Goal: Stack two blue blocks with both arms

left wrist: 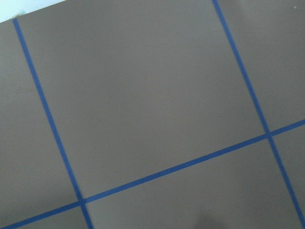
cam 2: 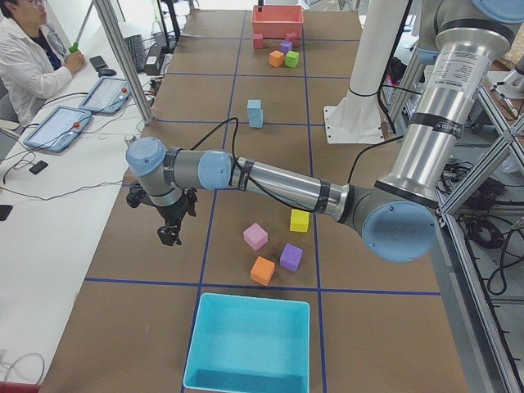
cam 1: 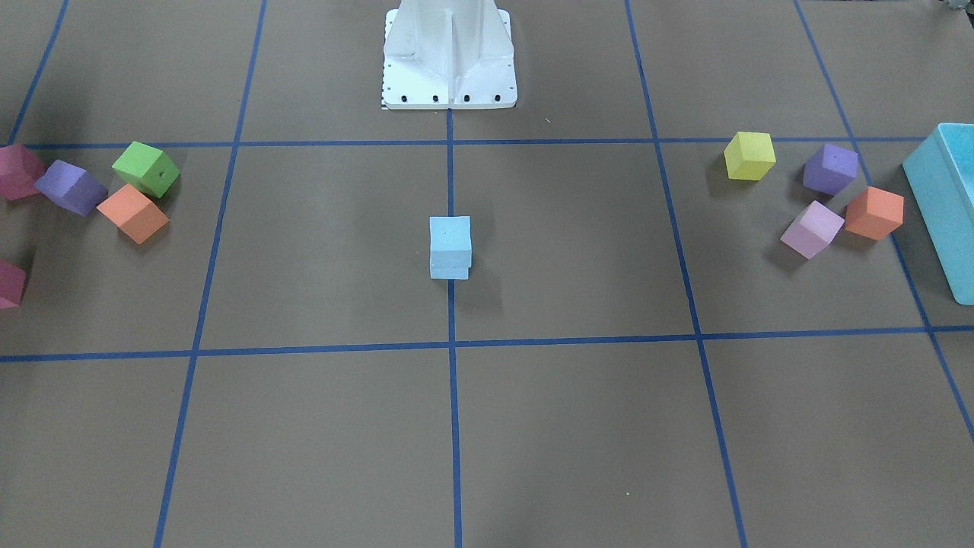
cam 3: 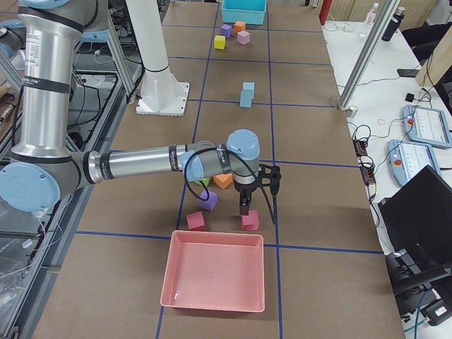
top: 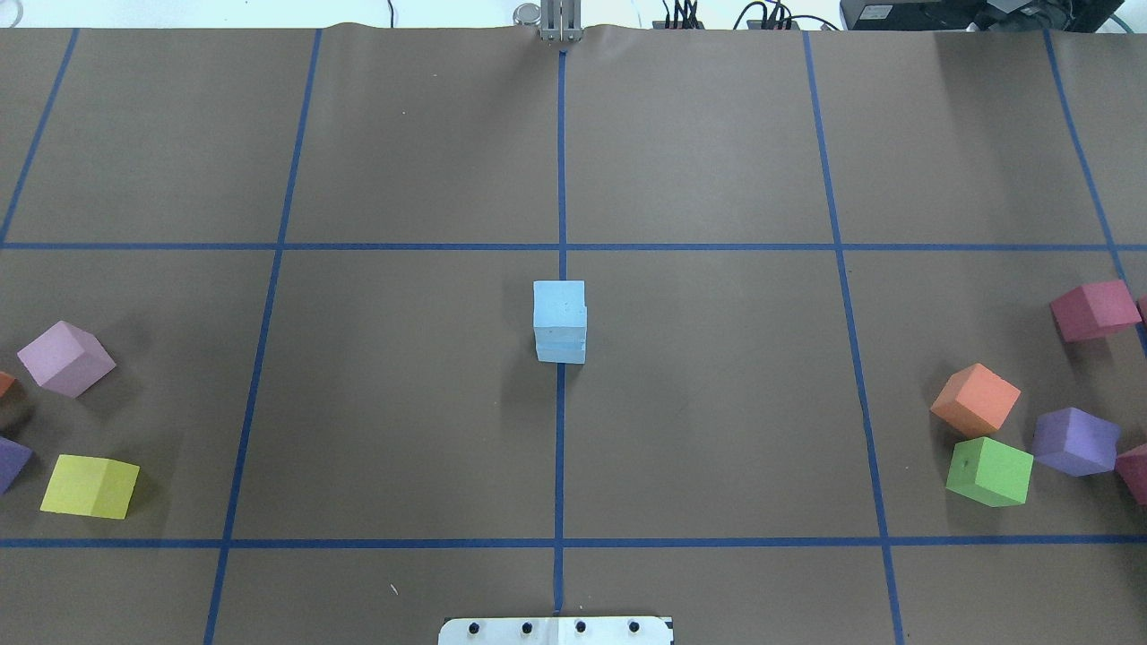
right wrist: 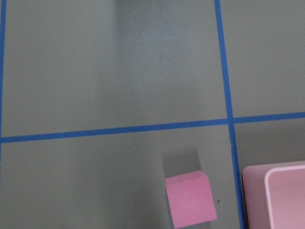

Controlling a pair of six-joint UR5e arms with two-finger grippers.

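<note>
Table point(cam 1: 304, 426), blue blocks point(cam 1: 450, 245) stacked, left arm point(cam 2: 286, 184) label point(cam 2: 455, 70) blurred

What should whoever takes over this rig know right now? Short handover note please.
Left gripper: hangs over the table at its own end, far from the stack; open or shut can't be told.
Right gripper: over a pink cube by the pink tray; open.
Blocks: upper blue block sits on lower blue block at table centre, slightly offset.
Done: stack stands, neither arm touching it.
Left: apparently nothing.
</note>
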